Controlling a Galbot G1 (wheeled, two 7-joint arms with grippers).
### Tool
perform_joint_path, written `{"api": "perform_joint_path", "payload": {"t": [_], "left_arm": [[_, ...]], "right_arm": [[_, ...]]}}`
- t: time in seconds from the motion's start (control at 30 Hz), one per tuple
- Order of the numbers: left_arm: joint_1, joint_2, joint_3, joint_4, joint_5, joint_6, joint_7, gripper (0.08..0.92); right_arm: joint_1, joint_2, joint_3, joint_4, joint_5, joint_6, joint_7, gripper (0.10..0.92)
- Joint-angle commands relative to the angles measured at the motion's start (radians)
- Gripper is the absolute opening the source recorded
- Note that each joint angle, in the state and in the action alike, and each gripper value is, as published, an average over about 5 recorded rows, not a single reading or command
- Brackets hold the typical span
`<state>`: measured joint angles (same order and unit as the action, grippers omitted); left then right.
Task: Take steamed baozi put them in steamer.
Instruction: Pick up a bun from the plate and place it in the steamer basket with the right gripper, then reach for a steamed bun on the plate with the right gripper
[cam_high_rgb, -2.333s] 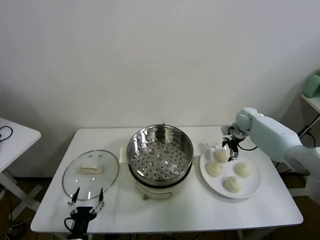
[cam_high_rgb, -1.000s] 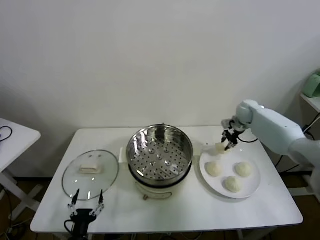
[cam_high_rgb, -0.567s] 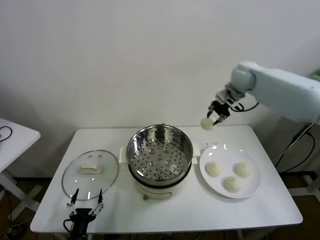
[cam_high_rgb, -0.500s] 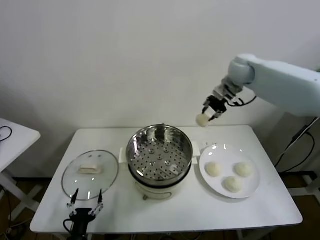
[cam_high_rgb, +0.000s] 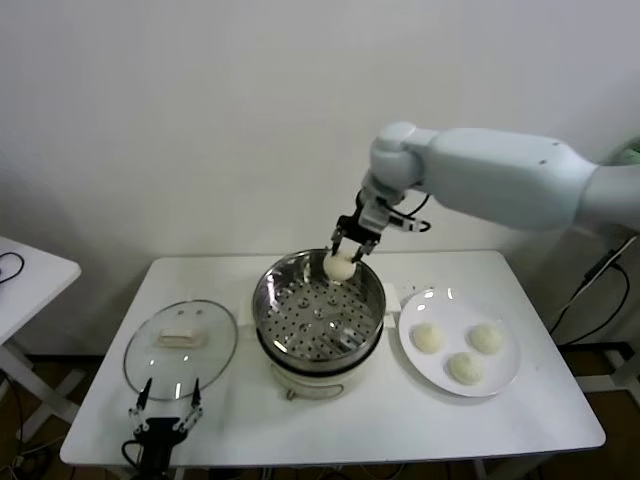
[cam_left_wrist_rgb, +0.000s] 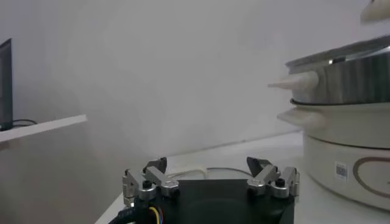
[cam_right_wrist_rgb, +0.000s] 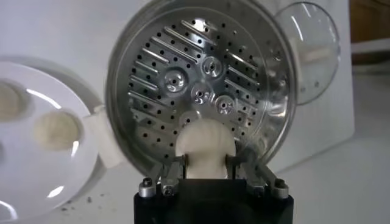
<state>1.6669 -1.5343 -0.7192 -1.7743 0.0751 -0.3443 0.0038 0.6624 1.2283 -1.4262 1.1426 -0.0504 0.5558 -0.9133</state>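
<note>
My right gripper (cam_high_rgb: 346, 252) is shut on one cream-white baozi (cam_high_rgb: 340, 265) and holds it in the air over the far rim of the steamer (cam_high_rgb: 320, 312). In the right wrist view the held baozi (cam_right_wrist_rgb: 205, 148) sits pinched between the fingers above the perforated tray of the steamer (cam_right_wrist_rgb: 201, 85). Three more baozi (cam_high_rgb: 428, 337) lie on the white plate (cam_high_rgb: 506, 376) to the right of the steamer. My left gripper (cam_high_rgb: 165, 405) is parked low at the table's front left edge, open and empty; the left wrist view shows it as well, the gripper (cam_left_wrist_rgb: 211, 175) spread wide.
A round glass lid (cam_high_rgb: 181, 346) lies flat on the table left of the steamer, just beyond the left gripper. The steamer's cream base with side handle (cam_left_wrist_rgb: 344, 158) fills the side of the left wrist view. The white wall stands behind the table.
The right arm has carried the baozi leftward from above the plate's far side and raised it over the steamer. The left arm has stayed in place.
</note>
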Motion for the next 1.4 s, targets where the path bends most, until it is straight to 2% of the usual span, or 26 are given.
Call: {"api": "perform_joint_path", "payload": {"t": [0.03, 0.37, 0.6, 0.67, 0.77, 0.93, 1.03, 1.2, 1.4], "left_arm": [[-0.001, -0.006, 0.002, 0.005, 0.003, -0.001, -0.002, 0.823], [-0.008, -0.008, 0.002, 0.019, 0.005, -0.007, -0.002, 0.823], [-0.006, -0.008, 0.004, 0.014, 0.005, -0.007, -0.001, 0.823], [-0.004, -0.009, 0.004, 0.013, 0.006, -0.007, -0.001, 0.823], [-0.002, -0.009, 0.004, 0.012, 0.008, -0.008, -0.001, 0.823], [-0.002, -0.011, 0.009, 0.008, 0.024, -0.007, -0.001, 0.823], [-0.003, -0.013, 0.009, 0.005, 0.030, -0.007, -0.001, 0.823], [-0.003, -0.011, 0.010, 0.010, 0.030, -0.008, 0.000, 0.823], [-0.013, -0.011, 0.010, 0.026, 0.029, -0.012, -0.001, 0.823]], "right_arm": [[-0.220, 0.156, 0.086, -0.273, -0.261, 0.139, 0.115, 0.468], [-0.239, 0.192, 0.114, -0.370, -0.251, 0.190, 0.153, 0.503], [-0.194, 0.178, 0.089, -0.358, -0.159, 0.209, 0.141, 0.696], [-0.159, 0.160, 0.073, -0.336, -0.092, 0.204, 0.132, 0.746], [-0.054, 0.115, 0.001, -0.275, 0.089, 0.170, 0.096, 0.803], [0.194, 0.005, -0.237, -0.121, 0.487, 0.028, -0.001, 0.822], [0.315, -0.083, -0.370, -0.025, 0.626, -0.146, -0.049, 0.823], [0.437, -0.242, -0.557, 0.128, 0.656, -0.481, -0.039, 0.823], [0.384, -0.379, -0.610, 0.275, 0.673, -0.719, 0.022, 0.823]]}}
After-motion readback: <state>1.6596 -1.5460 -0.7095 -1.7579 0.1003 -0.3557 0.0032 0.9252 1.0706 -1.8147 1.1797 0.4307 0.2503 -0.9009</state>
